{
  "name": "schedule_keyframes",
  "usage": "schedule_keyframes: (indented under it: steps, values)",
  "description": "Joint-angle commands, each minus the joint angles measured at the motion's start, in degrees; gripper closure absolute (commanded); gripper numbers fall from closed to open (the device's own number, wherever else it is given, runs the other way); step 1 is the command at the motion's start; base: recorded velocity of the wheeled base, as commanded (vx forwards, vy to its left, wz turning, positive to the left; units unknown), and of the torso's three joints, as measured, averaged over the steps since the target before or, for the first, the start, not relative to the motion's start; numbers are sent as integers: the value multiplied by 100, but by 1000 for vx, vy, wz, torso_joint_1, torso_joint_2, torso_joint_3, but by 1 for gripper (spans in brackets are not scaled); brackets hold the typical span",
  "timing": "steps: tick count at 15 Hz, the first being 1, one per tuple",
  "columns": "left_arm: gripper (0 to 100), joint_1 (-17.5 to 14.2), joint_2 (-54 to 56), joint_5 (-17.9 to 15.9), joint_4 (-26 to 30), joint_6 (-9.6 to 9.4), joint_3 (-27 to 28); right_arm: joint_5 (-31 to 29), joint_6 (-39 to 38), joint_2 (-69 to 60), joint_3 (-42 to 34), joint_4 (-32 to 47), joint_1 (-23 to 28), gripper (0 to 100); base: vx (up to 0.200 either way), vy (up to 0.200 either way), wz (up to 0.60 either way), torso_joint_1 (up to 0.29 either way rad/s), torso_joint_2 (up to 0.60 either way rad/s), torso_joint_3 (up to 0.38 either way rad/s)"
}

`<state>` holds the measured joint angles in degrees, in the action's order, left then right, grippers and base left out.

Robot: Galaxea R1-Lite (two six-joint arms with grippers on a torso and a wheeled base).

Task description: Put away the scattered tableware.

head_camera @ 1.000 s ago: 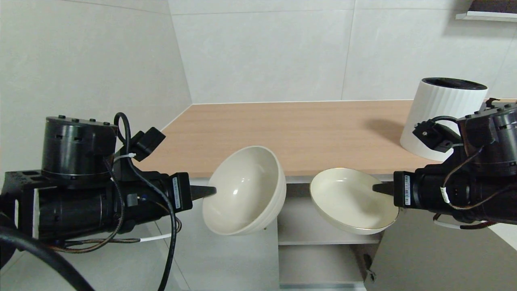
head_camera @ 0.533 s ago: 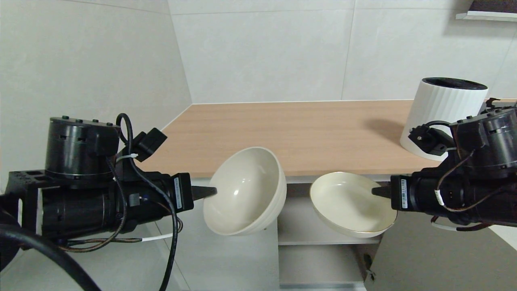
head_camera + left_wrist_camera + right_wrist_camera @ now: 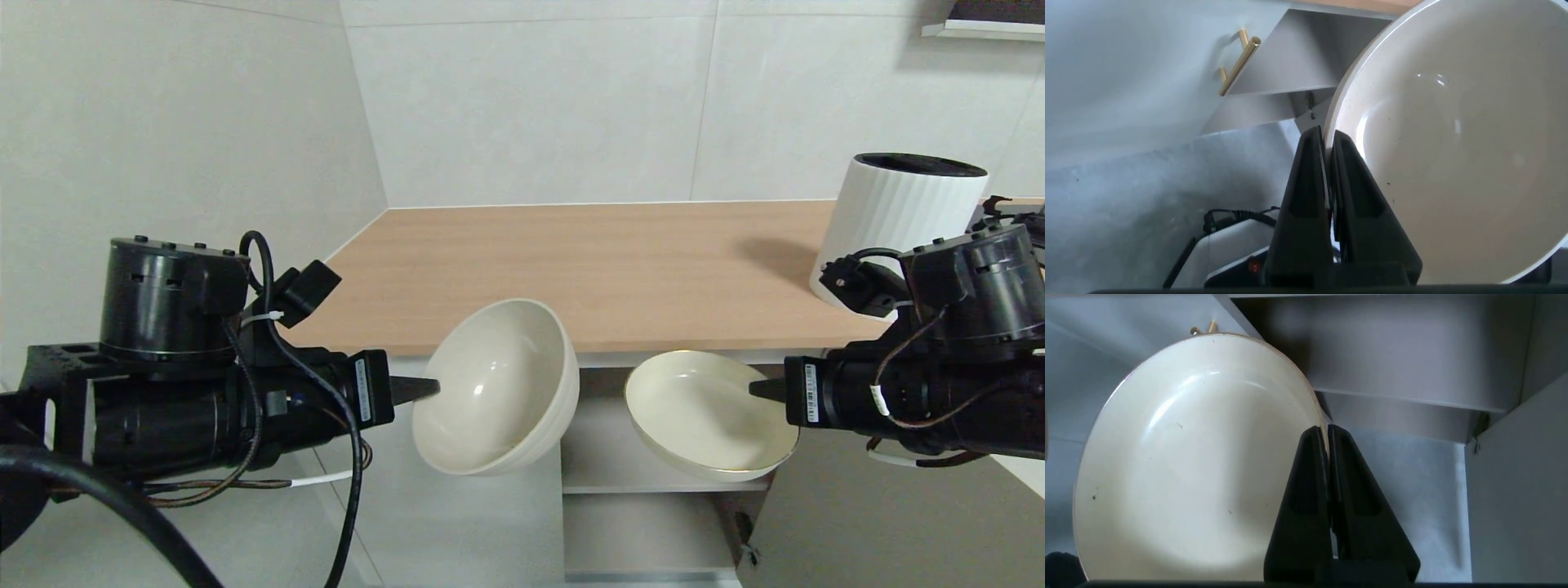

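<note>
Deep cream bowl: hangs in the air just before the near edge of the desk, tipped so the hollow faces the head camera. Clamped at the rim by the left gripper. Seen from the left wrist: fingers almost together with the thin rim wedged between them, and behind the bowl a gold handle on a grey cabinet door.

Just beside the bowl but apart from it, toward the robot's right: shallow cream plate with a fine gold edge, tilted and off the desk too. Pinched at its edge by the right gripper. Seen from the right wrist: fingers closed on the rim, with a grey shelf of the open cabinet beyond the plate.

From the head view, farther back on the right of the desk: white ribbed tub with a dark opening, upright, well apart from both dishes.
</note>
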<state>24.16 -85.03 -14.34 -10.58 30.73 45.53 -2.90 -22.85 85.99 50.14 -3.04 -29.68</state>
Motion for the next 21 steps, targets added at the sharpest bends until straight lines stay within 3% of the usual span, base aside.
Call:
schedule_keyframes:
  steps: [1,14,21]
  values:
    - [100,1,-22,1,3,3,0,0,-1,23,-4,-13,-2,100,0,0,0,-115,325,203]
    - [100,1,-40,1,3,3,8,0,-1,128,-4,-13,-2,100,0,0,0,-134,447,305]
    - [100,1,-84,-8,3,-6,8,9,-1,304,5,-66,-2,100,0,0,0,-13,62,46]
